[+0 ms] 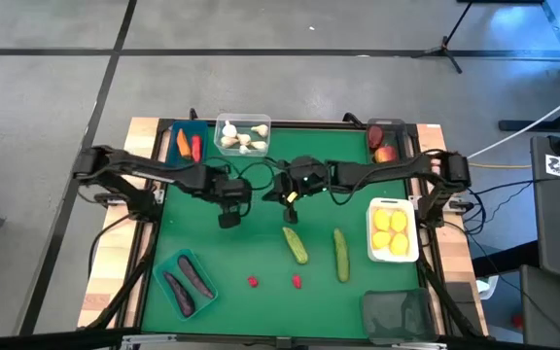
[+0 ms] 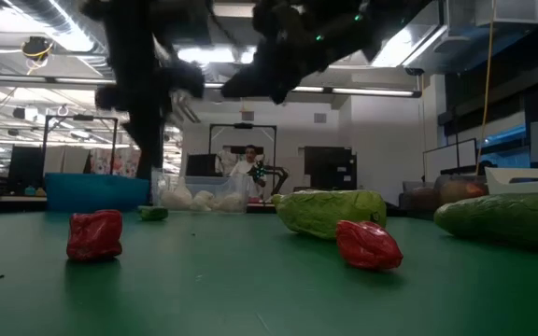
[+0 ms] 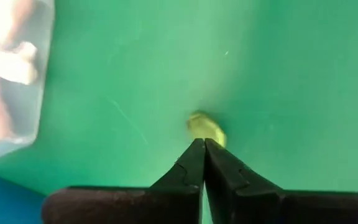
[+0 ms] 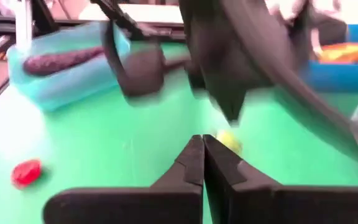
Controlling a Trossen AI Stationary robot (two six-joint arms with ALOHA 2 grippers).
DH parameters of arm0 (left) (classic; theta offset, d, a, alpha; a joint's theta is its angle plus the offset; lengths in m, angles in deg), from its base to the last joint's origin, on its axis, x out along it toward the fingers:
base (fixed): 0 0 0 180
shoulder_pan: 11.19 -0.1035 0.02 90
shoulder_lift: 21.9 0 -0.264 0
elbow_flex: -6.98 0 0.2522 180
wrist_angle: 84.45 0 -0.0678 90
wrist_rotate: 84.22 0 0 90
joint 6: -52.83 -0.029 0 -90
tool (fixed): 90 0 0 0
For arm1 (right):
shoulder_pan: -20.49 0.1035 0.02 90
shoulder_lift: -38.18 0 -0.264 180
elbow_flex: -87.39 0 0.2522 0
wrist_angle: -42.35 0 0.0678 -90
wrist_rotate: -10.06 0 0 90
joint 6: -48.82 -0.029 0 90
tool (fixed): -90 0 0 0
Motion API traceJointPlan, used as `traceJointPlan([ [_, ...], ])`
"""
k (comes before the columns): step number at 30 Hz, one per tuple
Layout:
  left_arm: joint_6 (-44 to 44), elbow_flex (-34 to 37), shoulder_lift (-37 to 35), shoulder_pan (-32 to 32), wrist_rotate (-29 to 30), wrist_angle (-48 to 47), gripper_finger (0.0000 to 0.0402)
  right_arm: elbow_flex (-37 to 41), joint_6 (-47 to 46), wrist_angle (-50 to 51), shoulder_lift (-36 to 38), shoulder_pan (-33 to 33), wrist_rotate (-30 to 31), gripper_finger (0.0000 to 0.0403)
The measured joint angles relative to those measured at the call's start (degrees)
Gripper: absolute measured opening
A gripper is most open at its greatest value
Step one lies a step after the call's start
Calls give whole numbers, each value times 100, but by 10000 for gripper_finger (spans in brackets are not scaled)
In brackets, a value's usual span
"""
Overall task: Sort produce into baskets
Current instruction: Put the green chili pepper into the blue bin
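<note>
The wrist views show a yellow-green bit (image 3: 206,128) beyond the clenched, empty left gripper (image 3: 204,146); right gripper (image 4: 202,142) clenched mid-tabletop (image 1: 261,248).

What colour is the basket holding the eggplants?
Teal basket, clearest in the high view, eggplants inside.

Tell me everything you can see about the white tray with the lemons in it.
The white tray is a small, shallow plastic rectangle with rounded corners, sitting flat on the green mat near the table's right edge. It holds several yellow lemons, packed close together. A cucumber lies on the mat to its left, not touching. Neither arm touches it.
</note>
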Motion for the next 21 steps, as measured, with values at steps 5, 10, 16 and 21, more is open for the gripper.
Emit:
traceJointPlan([
  [5,725,75,-910,296,65,359,17,4,22,861,645,-4,-446,1],
  [10,1351,481,-1519,688,4,972,58,0,225,1969,1366,0,-333,1],
  [16,1753,914,-1526,1112,28,1024,147,0,454,3075,2113,-4,501,1],
  [21,2084,1231,-1376,1061,360,1238,217,0,461,3525,2439,-4,1149,1],
])
